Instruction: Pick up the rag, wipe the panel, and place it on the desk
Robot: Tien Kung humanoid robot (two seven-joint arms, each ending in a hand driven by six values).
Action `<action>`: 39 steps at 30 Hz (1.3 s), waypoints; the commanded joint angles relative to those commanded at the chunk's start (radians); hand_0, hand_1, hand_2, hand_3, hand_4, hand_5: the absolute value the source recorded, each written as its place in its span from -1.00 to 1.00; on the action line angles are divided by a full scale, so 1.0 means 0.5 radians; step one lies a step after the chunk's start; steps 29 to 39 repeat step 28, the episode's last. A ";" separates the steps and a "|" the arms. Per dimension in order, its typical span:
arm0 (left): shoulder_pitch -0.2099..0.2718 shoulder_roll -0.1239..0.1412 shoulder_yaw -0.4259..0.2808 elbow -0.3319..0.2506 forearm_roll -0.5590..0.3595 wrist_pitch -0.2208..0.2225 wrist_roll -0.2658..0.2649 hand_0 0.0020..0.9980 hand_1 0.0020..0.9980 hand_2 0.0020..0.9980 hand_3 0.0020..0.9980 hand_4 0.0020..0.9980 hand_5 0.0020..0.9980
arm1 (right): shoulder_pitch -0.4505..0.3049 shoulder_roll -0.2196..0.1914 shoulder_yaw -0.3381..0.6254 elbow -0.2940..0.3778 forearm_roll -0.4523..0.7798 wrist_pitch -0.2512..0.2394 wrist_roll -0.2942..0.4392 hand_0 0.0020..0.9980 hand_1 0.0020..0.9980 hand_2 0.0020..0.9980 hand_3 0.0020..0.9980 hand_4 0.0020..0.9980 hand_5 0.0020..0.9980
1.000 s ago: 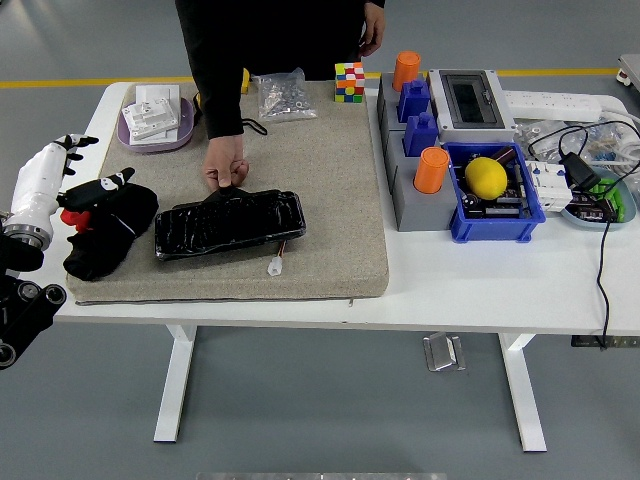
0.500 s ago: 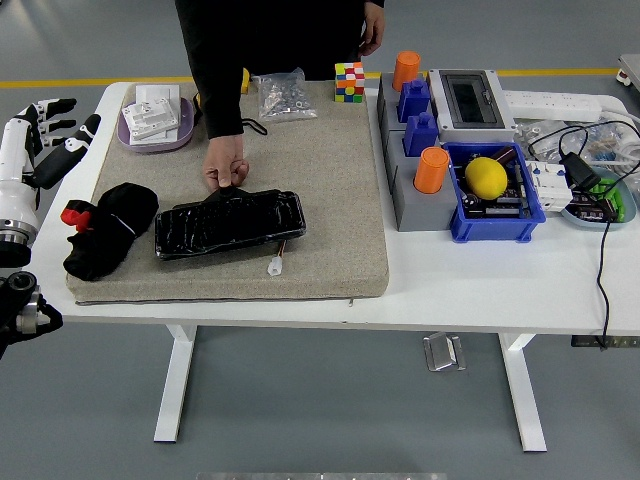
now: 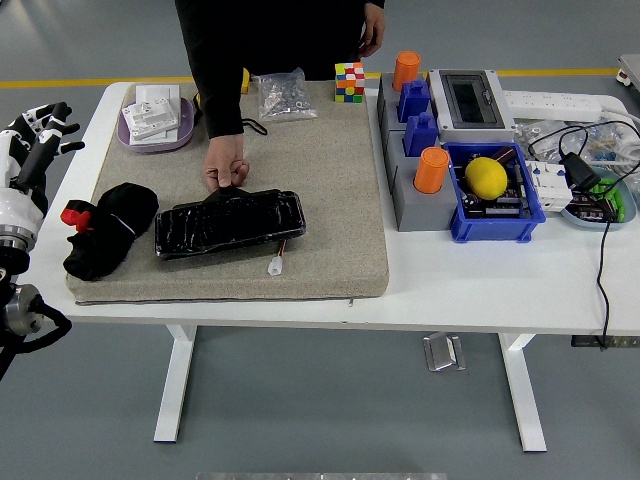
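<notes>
The left hand (image 3: pixel 38 130) is held off the table with fingers spread, empty — the black rag (image 3: pixel 108 228) lies to its right, beside the panel (image 3: pixel 229 221). The rag's bunched middle should be gripped.

Left robot hand (image 3: pixel 35 135) now off the rag (image 3: pixel 105 240) (beyond table's left edge).

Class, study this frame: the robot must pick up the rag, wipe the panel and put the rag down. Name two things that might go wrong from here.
1. A person's hand grips the black panel at its far edge. A wiping stroke may well run into those fingers.
2. The black rag lies bunched near the mat's left edge, and the left hand hangs off the table, open. A poor grasp might drag the rag off the mat.
</notes>
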 joint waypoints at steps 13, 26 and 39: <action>0.013 0.014 -0.005 0.010 -0.062 -0.015 -0.036 -0.05 0.24 0.25 0.14 0.50 -0.09 | 0.001 0.002 -0.071 0.000 0.052 -0.003 0.018 0.44 0.30 0.36 0.18 0.94 0.14; 0.009 0.008 -0.029 0.029 -0.079 0.000 -0.053 -0.03 0.21 0.14 0.13 0.47 -0.12 | -0.013 0.019 -0.122 0.000 0.144 -0.004 0.050 0.44 0.30 0.36 0.18 0.94 0.14; 0.007 0.008 -0.032 0.029 -0.085 0.000 -0.054 -0.03 0.21 0.14 0.13 0.47 -0.12 | -0.011 0.020 -0.139 0.000 0.163 -0.003 0.056 0.44 0.30 0.36 0.18 0.94 0.14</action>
